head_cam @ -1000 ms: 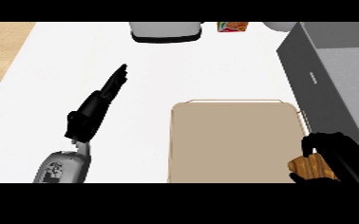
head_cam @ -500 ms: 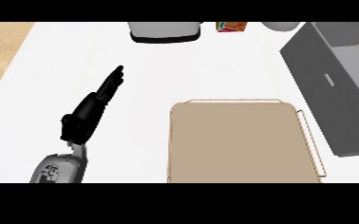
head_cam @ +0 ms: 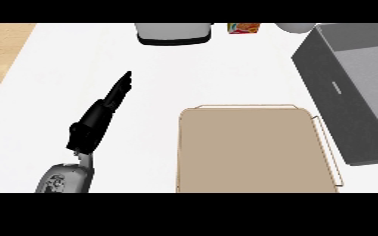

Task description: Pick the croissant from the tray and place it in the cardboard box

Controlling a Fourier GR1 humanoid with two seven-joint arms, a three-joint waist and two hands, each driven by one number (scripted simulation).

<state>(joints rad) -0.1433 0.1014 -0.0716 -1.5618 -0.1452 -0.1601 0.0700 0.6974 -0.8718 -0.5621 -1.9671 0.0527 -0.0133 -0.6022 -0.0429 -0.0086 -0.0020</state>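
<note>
Left hand (head_cam: 100, 117): fingers straight, pressed together, resting idle on counter | tray (head_cam: 255, 150) just right of it, bare | croissant, right hand: out of view, presumably lifted together | box (head_cam: 347, 92) far right, open for the drop

Illumination is bright and uniform, with no identifiable source direction. The white table (head_cam: 221, 70) shows no glare and almost no cast shadows. Edges remain crisp across the frame, without visible blur or distortion.
</note>
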